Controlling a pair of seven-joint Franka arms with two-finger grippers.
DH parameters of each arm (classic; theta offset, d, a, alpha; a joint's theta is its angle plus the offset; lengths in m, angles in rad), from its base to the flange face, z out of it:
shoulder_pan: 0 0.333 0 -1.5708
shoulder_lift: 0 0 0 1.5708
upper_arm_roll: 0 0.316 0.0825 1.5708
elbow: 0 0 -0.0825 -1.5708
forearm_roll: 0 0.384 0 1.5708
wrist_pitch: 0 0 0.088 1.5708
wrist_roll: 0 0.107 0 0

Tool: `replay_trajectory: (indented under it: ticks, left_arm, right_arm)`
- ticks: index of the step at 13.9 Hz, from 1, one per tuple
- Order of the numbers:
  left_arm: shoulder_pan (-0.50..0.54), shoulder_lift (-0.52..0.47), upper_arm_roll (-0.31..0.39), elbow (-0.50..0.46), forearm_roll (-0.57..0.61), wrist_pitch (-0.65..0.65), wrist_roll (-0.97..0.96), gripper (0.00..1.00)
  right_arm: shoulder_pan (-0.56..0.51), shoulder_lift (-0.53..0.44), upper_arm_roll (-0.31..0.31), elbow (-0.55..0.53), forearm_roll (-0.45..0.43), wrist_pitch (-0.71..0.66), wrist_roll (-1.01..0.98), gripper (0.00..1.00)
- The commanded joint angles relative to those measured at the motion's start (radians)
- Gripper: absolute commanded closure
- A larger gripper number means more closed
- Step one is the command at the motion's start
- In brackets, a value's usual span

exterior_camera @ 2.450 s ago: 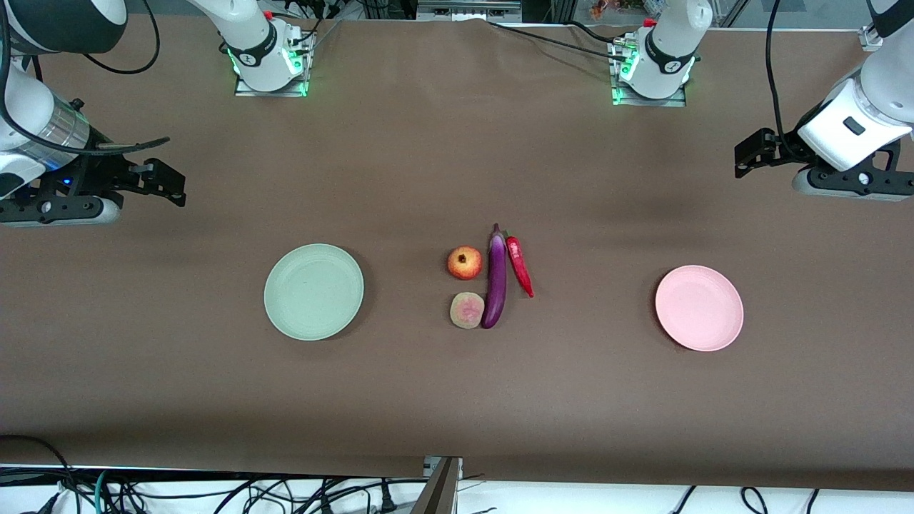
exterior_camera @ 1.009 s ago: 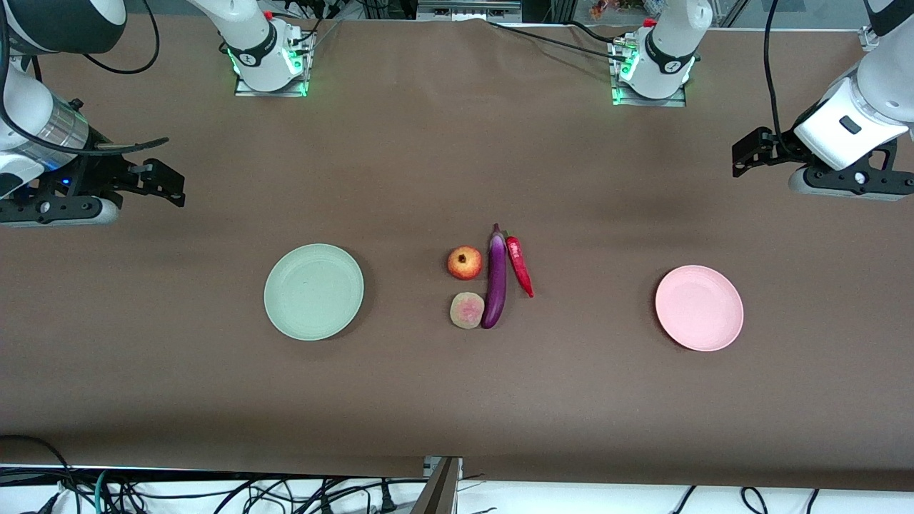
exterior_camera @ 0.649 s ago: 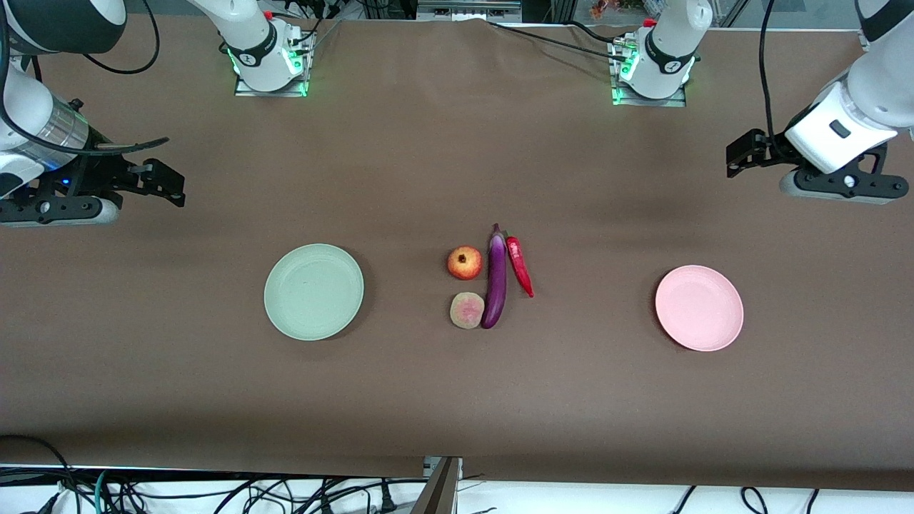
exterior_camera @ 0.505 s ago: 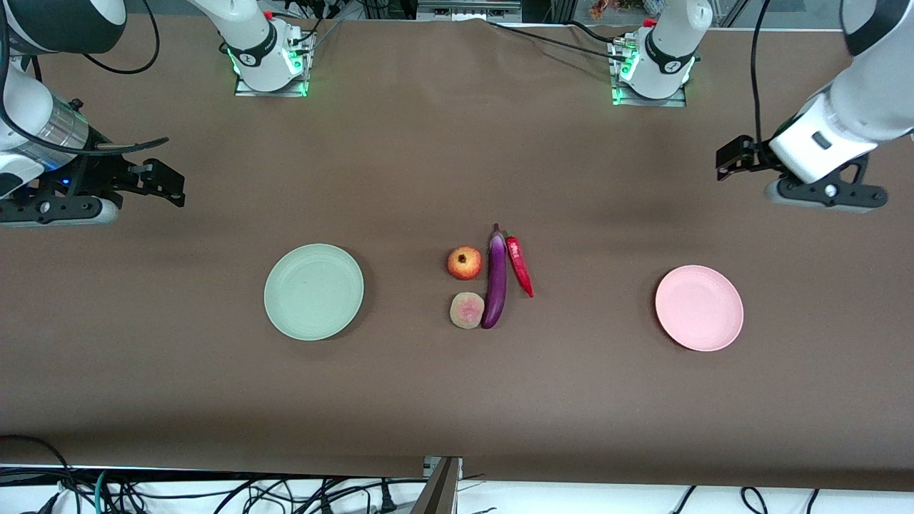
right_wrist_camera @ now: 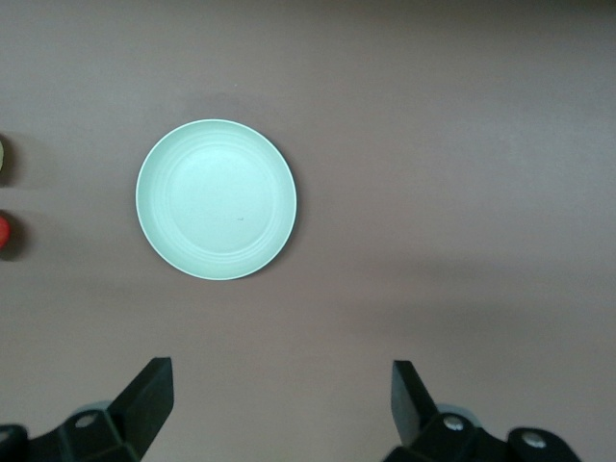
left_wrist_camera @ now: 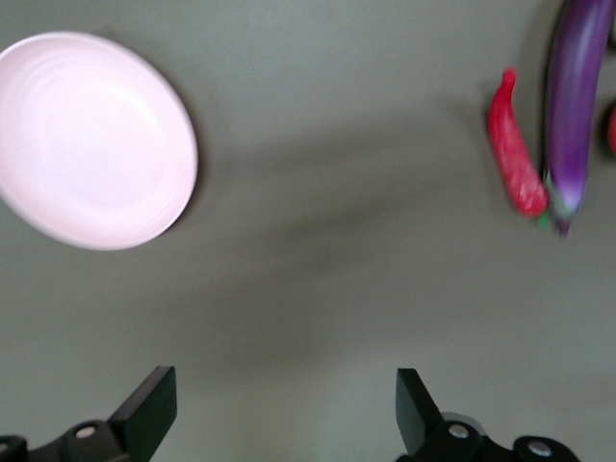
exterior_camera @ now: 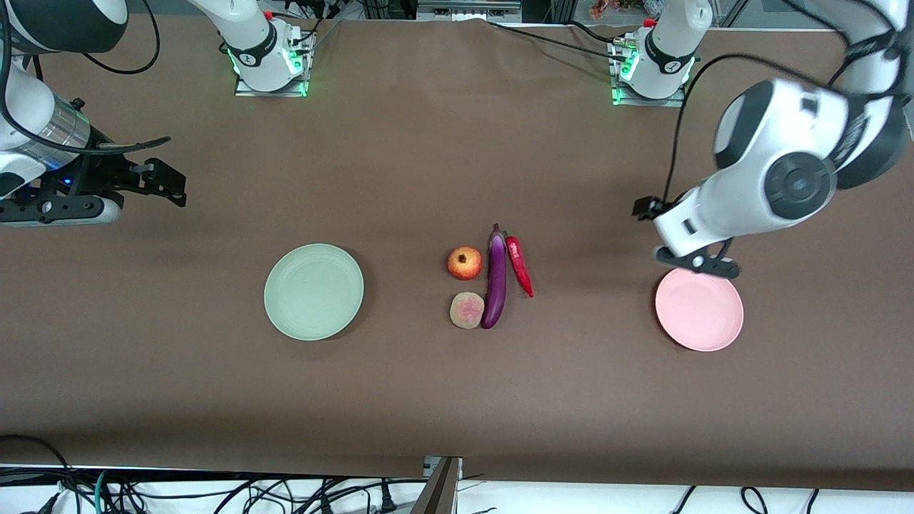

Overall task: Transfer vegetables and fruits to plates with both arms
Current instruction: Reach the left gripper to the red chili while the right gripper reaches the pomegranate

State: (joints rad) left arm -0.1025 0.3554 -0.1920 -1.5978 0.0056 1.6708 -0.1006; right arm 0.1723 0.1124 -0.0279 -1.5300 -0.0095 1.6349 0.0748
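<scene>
1. The left gripper (left_wrist_camera: 284,414) hangs over bare brown counter (exterior_camera: 428,400) beside the round pink shallow plate (exterior_camera: 700,308), jaws wide and empty — its likely job is the slim red chili pepper (exterior_camera: 520,266).
2. To do that well, I'd turn the jaws across the pepper's width and close on its thicker middle, clear of the long glossy purple eggplant (exterior_camera: 495,280) just beside it.
3. Both vegetables lie mid-counter, long axes running from the arms' bases toward the front edge; the pepper's tip points to that edge.
4. The round red-yellow fruit (exterior_camera: 465,263) and flat tan fruit (exterior_camera: 467,310) sit beside the eggplant.
5. The right gripper (right_wrist_camera: 279,409) waits, jaws wide, empty — the pale green round plate (exterior_camera: 313,291) unfilled.
</scene>
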Motion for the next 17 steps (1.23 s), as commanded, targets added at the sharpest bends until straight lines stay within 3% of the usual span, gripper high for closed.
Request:
replay_trajectory:
  ticks: [1,3,6,9,11,14,17]
  left_arm:
    - [-0.077,0.097,0.002,0.061,-0.013,0.055,-0.182,0.00]
    - [-0.132,0.134,0.002,0.059,-0.036,0.125,-0.345,0.00]
    - [-0.212,0.203,0.003,0.056,-0.036,0.254,-0.432,0.00]
    - [-0.217,0.273,0.003,0.039,-0.038,0.401,-0.438,0.00]
    - [-0.258,0.306,0.005,0.030,-0.041,0.469,-0.479,0.00]
    - [-0.269,0.355,0.006,0.022,-0.035,0.517,-0.505,0.00]
    - [-0.278,0.376,0.008,0.018,-0.033,0.535,-0.507,0.20]
  right_arm:
    - [0.021,0.003,0.000,-0.002,-0.001,0.012,0.003,0.00]
    - [0.041,0.117,0.002,0.031,-0.027,0.016,-0.012,0.00]
    - [0.067,0.136,0.000,0.022,-0.049,-0.006,-0.007,0.00]
    - [0.088,0.187,0.002,0.019,-0.030,-0.018,-0.009,0.00]
    - [0.145,0.200,0.002,0.021,0.005,-0.001,0.013,0.00]
    - [0.187,0.249,0.002,0.027,0.127,0.074,0.179,0.00]
    - [0.260,0.302,0.002,0.028,0.210,0.173,0.333,0.00]
